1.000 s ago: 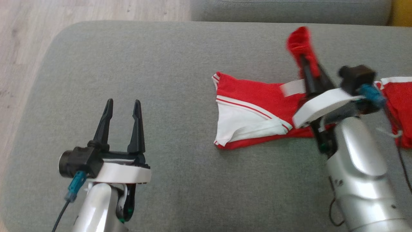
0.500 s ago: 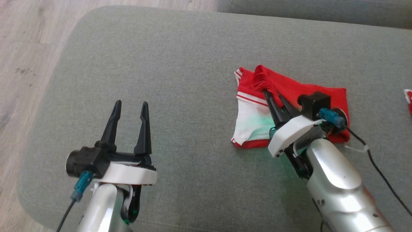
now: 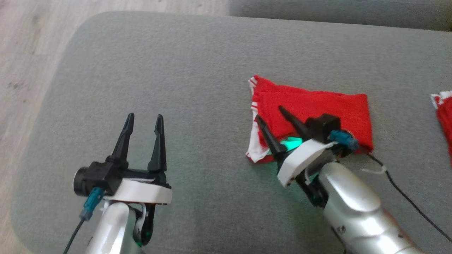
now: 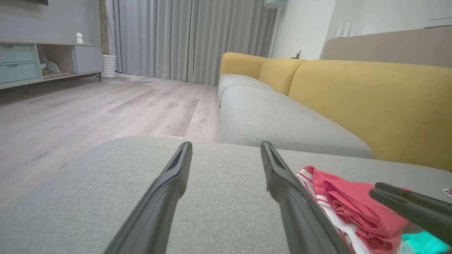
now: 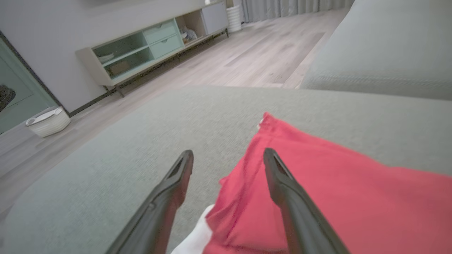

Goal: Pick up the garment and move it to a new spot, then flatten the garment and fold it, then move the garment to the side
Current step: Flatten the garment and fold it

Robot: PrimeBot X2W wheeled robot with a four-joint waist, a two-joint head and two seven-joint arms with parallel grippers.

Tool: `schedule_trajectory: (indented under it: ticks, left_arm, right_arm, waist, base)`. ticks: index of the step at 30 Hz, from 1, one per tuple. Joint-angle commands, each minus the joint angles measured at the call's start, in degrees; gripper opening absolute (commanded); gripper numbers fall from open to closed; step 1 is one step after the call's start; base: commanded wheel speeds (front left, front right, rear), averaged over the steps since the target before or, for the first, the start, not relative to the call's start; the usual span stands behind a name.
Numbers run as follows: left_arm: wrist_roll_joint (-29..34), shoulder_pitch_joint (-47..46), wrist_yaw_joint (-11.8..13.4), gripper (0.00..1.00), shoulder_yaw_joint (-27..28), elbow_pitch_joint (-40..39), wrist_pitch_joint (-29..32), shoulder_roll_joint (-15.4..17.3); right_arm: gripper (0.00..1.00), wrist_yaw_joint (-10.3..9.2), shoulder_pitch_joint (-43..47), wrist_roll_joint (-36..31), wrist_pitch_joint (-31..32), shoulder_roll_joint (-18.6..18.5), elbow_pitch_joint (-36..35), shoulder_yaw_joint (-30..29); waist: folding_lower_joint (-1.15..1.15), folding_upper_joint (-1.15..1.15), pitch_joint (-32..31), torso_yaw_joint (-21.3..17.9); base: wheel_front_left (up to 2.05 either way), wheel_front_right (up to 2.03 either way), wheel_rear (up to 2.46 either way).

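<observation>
The garment (image 3: 317,107) is red with white panels and trim, folded over on itself on the grey cushion (image 3: 183,70). My right gripper (image 3: 270,113) is open just above its left edge, with nothing between the fingers; the right wrist view has the red cloth (image 5: 335,187) under and beside the right finger (image 5: 282,183). My left gripper (image 3: 144,120) is open over bare cushion, well to the left of the garment. In the left wrist view the garment (image 4: 349,208) lies to the right of my open left gripper (image 4: 224,148).
Another red and white cloth (image 3: 443,120) lies at the right edge of the cushion. Wooden floor (image 3: 28,42) runs along the cushion's left side. A yellow sofa back (image 4: 370,98) and a low cabinet (image 5: 152,46) stand beyond.
My right gripper carried a raised red flap leftward over the garment, laid it down and opened. The garment now lies folded. The head view shifted. My left gripper stayed open.
</observation>
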Motion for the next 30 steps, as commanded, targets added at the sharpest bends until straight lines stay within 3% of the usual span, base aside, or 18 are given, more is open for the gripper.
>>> schedule_trajectory:
  ticks: [1, 4, 7, 11, 19, 24, 30]
  left_arm:
    - [0.7, -2.0, 0.1, 1.00, 1.6, -1.6, -0.3, 0.2]
    - [1.1, -1.8, 0.0, 1.00, 2.0, -1.5, -0.3, 0.3]
    - [1.8, -1.4, -0.2, 1.00, 2.0, -1.5, -0.3, 0.3]
    - [2.0, -0.3, -0.2, 1.00, 2.5, -1.5, -0.3, 0.3]
    - [1.7, 1.7, 0.2, 1.00, 3.6, -2.3, -0.3, 0.3]
    - [1.4, 3.0, 0.5, 1.00, 3.7, -2.8, -0.3, 0.3]
    - [1.4, 3.3, 0.6, 1.00, 3.7, -2.8, -0.3, 0.3]
  right_arm:
    - [1.00, -0.05, -2.7, -0.3, -1.1, 0.8, -1.0, -0.2]
    - [1.00, -0.05, -3.8, -1.5, -2.6, 0.8, 0.4, -3.9]
    - [1.00, -0.05, -4.7, -7.5, -3.3, 0.8, 1.8, -6.1]
    - [1.00, -0.05, -3.6, -13.7, -3.8, 0.8, 1.5, -13.3]
    - [1.00, -0.05, 9.0, -22.4, -3.9, 0.8, -12.2, -27.6]
    - [1.00, -0.05, 18.1, -23.0, -4.0, 0.8, -19.5, -30.6]
    - [1.00, -0.05, 20.1, -22.9, -4.0, 0.8, -21.4, -31.3]
  waist:
    - [0.00, 0.00, -0.6, -1.2]
    - [0.00, 0.00, -1.4, -2.9]
    - [0.00, 0.00, -2.0, -4.7]
    - [0.00, 0.00, -3.0, -6.6]
    - [0.00, 0.00, -4.1, -8.8]
    - [0.00, 0.00, -3.6, -9.7]
    - [0.00, 0.00, -3.0, -10.1]
  base:
    - [0.00, 0.00, 0.00]
    - [0.00, 0.00, 0.00]
    - [0.00, 0.00, 0.00]
    - [0.00, 0.00, 0.00]
    - [0.00, 0.00, 0.00]
    - [0.00, 0.00, 0.00]
    - [0.00, 0.00, 0.00]
